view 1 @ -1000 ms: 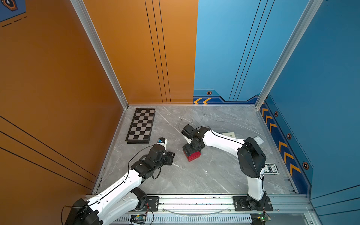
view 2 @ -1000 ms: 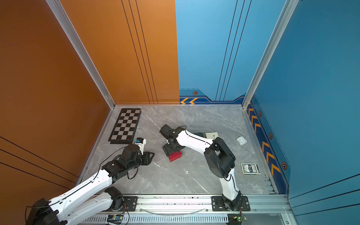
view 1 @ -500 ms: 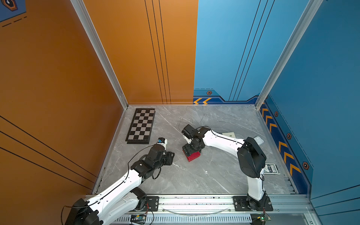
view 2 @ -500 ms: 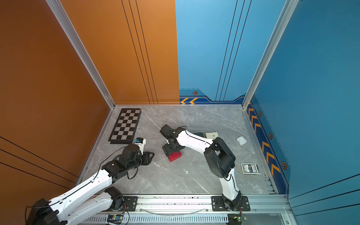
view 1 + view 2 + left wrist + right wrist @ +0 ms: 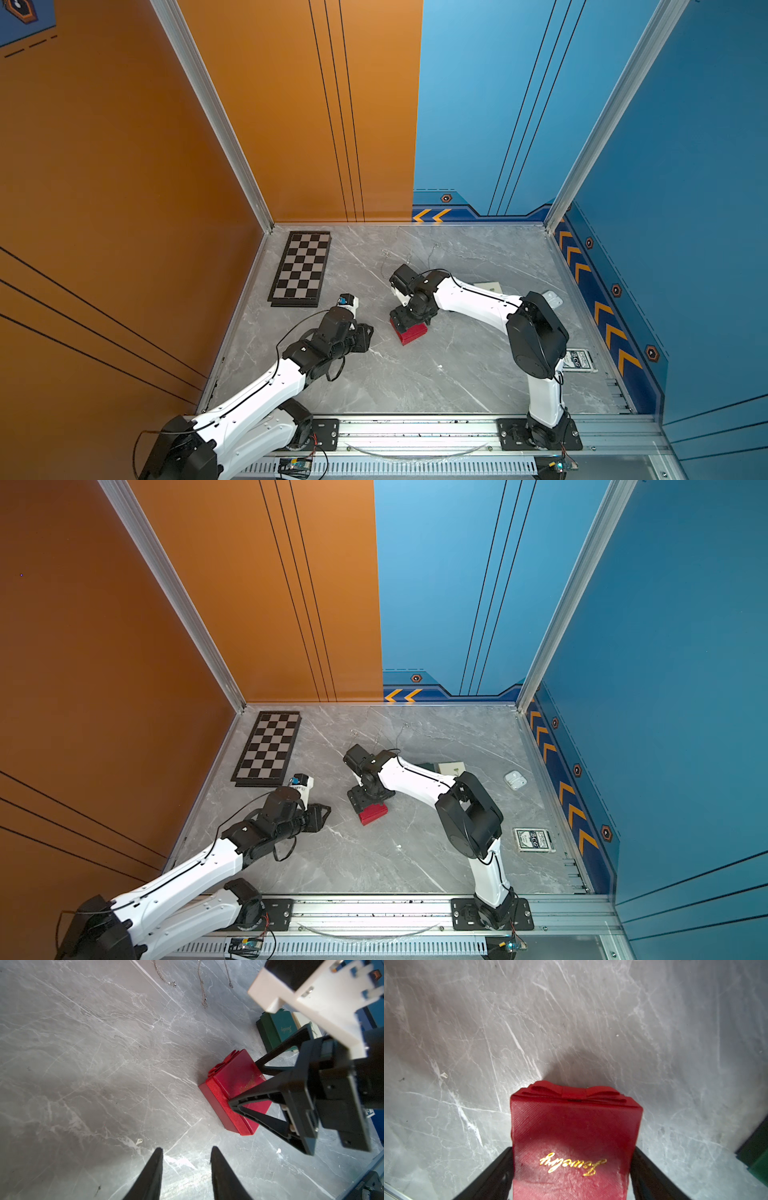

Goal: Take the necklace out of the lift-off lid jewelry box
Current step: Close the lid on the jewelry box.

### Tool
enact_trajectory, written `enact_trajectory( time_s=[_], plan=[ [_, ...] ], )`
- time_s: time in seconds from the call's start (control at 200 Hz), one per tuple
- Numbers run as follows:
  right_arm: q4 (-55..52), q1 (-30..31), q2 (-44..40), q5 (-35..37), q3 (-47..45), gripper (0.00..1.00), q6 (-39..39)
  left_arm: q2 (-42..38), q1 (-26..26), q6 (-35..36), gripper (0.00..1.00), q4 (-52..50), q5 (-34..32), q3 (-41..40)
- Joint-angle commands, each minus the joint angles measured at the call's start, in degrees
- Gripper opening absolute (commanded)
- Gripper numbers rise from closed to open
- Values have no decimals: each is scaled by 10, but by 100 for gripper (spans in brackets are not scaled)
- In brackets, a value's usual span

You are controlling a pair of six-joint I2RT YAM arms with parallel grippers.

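Observation:
The red lift-off lid jewelry box (image 5: 413, 332) (image 5: 374, 813) stands on the grey marble table with its lid on, a bow on its side and gold lettering (image 5: 572, 1164). My right gripper (image 5: 411, 323) (image 5: 572, 1150) reaches down over it, and its black fingers (image 5: 500, 1167) press against both sides of the lid. My left gripper (image 5: 368, 334) (image 5: 186, 1148) hovers open a short way to the left of the box (image 5: 232, 1086), nothing between its fingers. The necklace is hidden inside the closed box.
A chessboard (image 5: 301, 268) lies at the back left. Thin silver chains (image 5: 204, 1001) lie on the table behind the box. A green box (image 5: 274, 1030) and a cream card (image 5: 488, 286) sit behind the right arm. A white case (image 5: 515, 780) and a card deck (image 5: 534, 839) are at the right.

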Motion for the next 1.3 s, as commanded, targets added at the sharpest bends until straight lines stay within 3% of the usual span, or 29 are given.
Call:
enact_trajectory(
  time_s=[0.0, 0.711, 1.291],
  plan=[
    [3, -10, 4, 6, -14, 83, 2, 31, 5, -5, 39, 39, 24, -19],
    [3, -15, -7, 1, -25, 83, -7, 256, -39, -12, 25, 218, 75, 22],
    [2, -15, -10, -8, -26, 82, -8, 328, -51, -13, 24, 246, 69, 54]
  ],
)
